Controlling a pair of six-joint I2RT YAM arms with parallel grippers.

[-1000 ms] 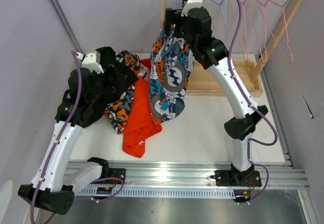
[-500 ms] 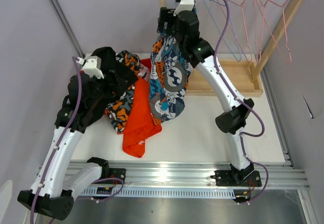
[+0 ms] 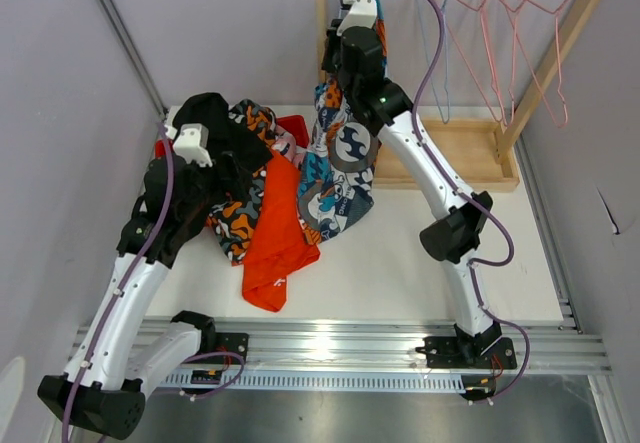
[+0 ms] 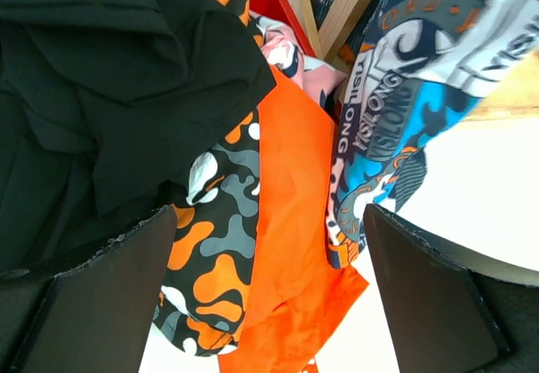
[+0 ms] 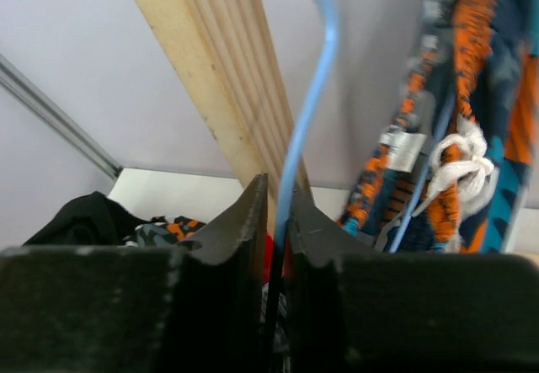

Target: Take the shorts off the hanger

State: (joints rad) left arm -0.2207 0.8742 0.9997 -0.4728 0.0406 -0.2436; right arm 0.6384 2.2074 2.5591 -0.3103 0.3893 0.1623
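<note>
A thin light-blue wire hanger (image 5: 310, 112) is pinched in the right claw (image 5: 276, 189) (soft blue orange-and-white printed shorts (image 5: 472, 95) are draped alongside); the left claw (image 4: 269, 211) is spread wide.

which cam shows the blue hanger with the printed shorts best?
Right wrist: the blue hanger shows close-up, running down between the nearly closed right fingers, with the blue printed shorts hanging beside it. Top external mostly hides it behind the right arm. Left wrist shows shorts only, no hanger.
</note>
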